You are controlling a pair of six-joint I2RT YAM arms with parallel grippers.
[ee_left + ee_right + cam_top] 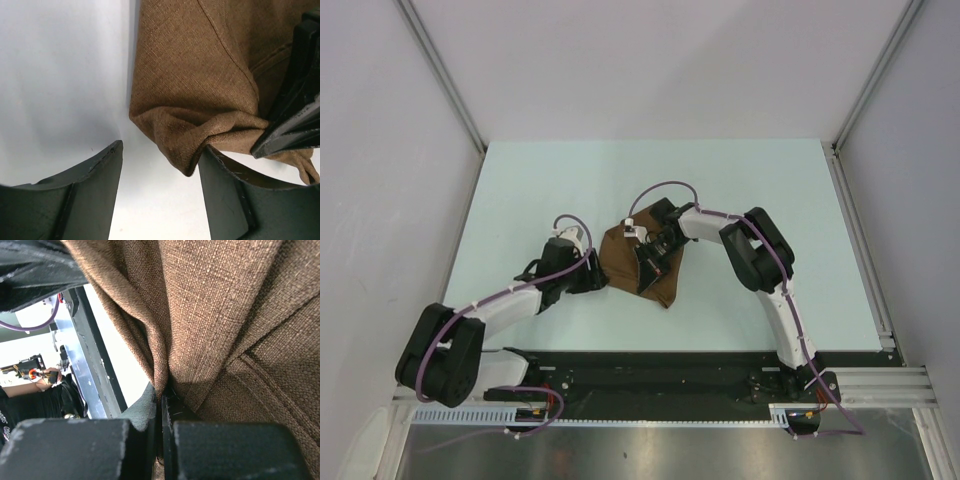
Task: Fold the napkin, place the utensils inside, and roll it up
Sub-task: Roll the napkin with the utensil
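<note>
**Fig. 1. Both end effectors at the cloth.** In the top view the napkin (620,260) lies bunched at the middle of the table (520,190), between your two arms. Your right gripper (160,405) is down on the cloth. In its wrist view the jaws are pressed almost together, with only a thin slit between them, and a raised fold of the napkin is pinched in that slit. Your left gripper (162,150) sits low at the napkin's left edge with its jaws wide apart, gripping nothing. A rumpled corner of the cloth reaches into the gap and touches one finger (235,195), on the right of the left wrist view. The other finger stands apart from the cloth, over bare table.
</note>
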